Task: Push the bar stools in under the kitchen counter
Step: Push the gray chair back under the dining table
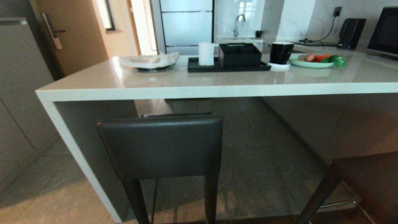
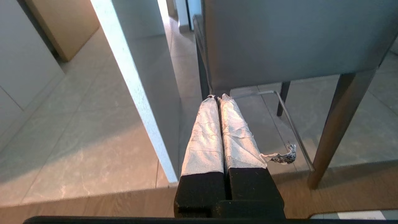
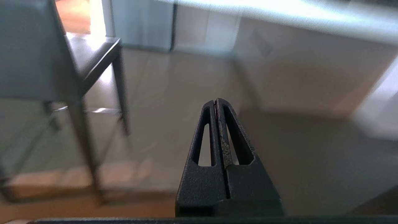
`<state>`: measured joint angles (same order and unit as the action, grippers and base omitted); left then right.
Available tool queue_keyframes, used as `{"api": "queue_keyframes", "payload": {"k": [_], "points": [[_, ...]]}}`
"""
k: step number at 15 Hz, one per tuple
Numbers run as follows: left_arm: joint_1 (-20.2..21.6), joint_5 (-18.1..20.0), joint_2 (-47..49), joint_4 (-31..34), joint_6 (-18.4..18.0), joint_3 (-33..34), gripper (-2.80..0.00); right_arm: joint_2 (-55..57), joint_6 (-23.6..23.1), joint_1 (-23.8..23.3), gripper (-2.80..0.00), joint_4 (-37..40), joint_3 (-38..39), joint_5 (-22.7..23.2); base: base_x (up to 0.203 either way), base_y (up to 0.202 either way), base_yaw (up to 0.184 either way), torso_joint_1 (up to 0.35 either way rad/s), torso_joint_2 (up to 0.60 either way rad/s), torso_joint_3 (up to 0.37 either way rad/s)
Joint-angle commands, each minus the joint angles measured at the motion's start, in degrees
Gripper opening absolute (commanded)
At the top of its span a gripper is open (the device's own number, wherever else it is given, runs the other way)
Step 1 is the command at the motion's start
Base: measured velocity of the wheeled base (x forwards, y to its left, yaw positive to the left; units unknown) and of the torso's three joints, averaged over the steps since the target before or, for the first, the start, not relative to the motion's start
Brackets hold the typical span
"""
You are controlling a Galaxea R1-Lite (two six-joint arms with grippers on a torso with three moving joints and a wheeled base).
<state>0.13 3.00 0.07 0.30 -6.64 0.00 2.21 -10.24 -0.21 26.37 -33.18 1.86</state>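
My left gripper [image 2: 217, 98] has black bases and fingers [image 2: 203, 137] wrapped in crinkled white tape, one strip hanging loose. My right gripper [image 3: 215, 100] is bare black, textured, with slotted tapering fingers [image 3: 203, 137].

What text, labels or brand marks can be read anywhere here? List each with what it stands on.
None can be read. The kitchen counter, black mug, black tray, black box and monitor show no legible writing; the bar stools are unmarked.

Daylight pours in from the bright doorway [image 1: 143, 25] behind the counter [image 1: 217, 82], laying glare on its glossy top and leaving the floor [image 1: 264, 161] beneath in dim shadow. The head view bends lines near its edges. The right wrist view is smeared with blur; the left wrist view is sharp.
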Motion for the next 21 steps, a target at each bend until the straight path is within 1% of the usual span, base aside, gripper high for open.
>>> {"api": "queue_keyframes", "payload": {"k": [1,2,3,5,6,7,8,9,11,13,14,16,17,18,19,20,21], "points": [[0.04,-0.01,0.1,0.05,-0.04,0.0,-2.8,-2.29,2.42,0.1,-2.8,-0.38,5.16,0.13,0.0,0.0,0.0,0.0,0.0,0.0],[0.04,-0.01,0.1,0.05,-0.02,0.0,-2.8,-2.26,3.13,0.11,-2.8,-2.41,8.82,0.17,0.0,0.0,0.0,0.0,0.0,0.0],[0.04,-0.01,0.1,0.05,0.23,0.0,-2.8,-2.24,3.34,0.11,-2.8,-6.54,14.3,0.0,0.0,0.0,0.0,0.0,0.0,0.0],[0.04,-0.23,0.1,0.05,0.49,0.0,-2.8,-2.22,2.32,0.12,-2.8,-18.26,26.79,-1.25,0.0,0.0,0.0,0.0,0.0,0.0],[0.04,-1.26,0.1,-0.02,1.57,0.0,-2.8,-2.22,1.78,0.12,-2.8,-26.24,31.05,-1.81,0.0,0.0,0.0,0.0,0.0,0.0],[0.04,-1.98,0.1,-0.04,2.82,0.0,-2.8,-2.21,1.03,0.12,-2.8,-30.02,33.04,-1.67,0.0,0.0,0.0,0.0,0.0,0.0],[0.04,-2.12,0.1,-0.04,3.57,0.0,-2.8,-2.21,0.67,0.12,-2.8,-29.97,33.18,-1.46,0.0,0.0,0.0,0.0,0.0,0.0],[0.04,-2.03,0.1,-0.13,3.57,0.0,-2.8,-2.21,1.57,0.12,-2.8,-30.06,33.18,-1.59,0.0,0.0,0.0,0.0,0.0,0.0],[0.04,-1.94,0.1,-0.13,3.48,0.0,-2.8,-2.21,1.46,0.12,-2.8,-30.06,33.18,-1.6,0.0,0.0,0.0,0.0,0.0,0.0],[0.04,-2.03,0.1,-0.13,3.56,0.0,-2.8,-2.21,3.17,0.12,-2.8,-30.01,33.18,-1.58,0.0,0.0,0.0,0.0,0.0,0.0],[0.04,-1.94,0.1,-0.13,3.48,0.0,-2.8,-2.21,5.51,0.12,-2.8,-30.11,33.18,-2.17,0.0,0.0,0.0,0.0,0.0,0.0],[0.04,-1.94,0.1,-0.13,3.48,0.0,-2.8,-2.21,13.17,0.12,-2.8,-29.51,33.18,-2.69,0.0,0.0,0.0,0.0,0.0,0.0],[0.04,-1.94,0.1,-0.13,3.48,0.0,-2.8,-2.21,14.0,0.12,-2.8,-28.57,33.23,-2.67,0.0,0.0,0.0,0.0,0.0,0.0],[0.04,-2.0,0.1,-0.13,3.48,0.0,-2.8,-2.21,10.81,0.12,-2.8,-28.56,33.26,-2.66,0.0,0.0,0.0,0.0,0.0,0.0],[0.04,-1.94,0.11,-0.04,3.48,0.0,-2.8,-2.21,6.36,0.12,-2.8,-28.36,33.26,-2.08,0.0,0.0,0.0,0.0,0.0,0.0],[0.04,-1.86,0.1,-0.13,3.48,0.0,-2.8,-2.21,4.1,0.12,-2.8,-28.04,33.27,-0.97,0.0,0.0,0.0,0.0,0.0,0.0],[0.04,-1.94,0.12,-0.13,3.48,0.0,-2.8,-2.21,4.02,0.12,-2.8,-27.17,33.27,-0.81,0.0,0.0,0.0,0.0,0.0,0.0]]}}
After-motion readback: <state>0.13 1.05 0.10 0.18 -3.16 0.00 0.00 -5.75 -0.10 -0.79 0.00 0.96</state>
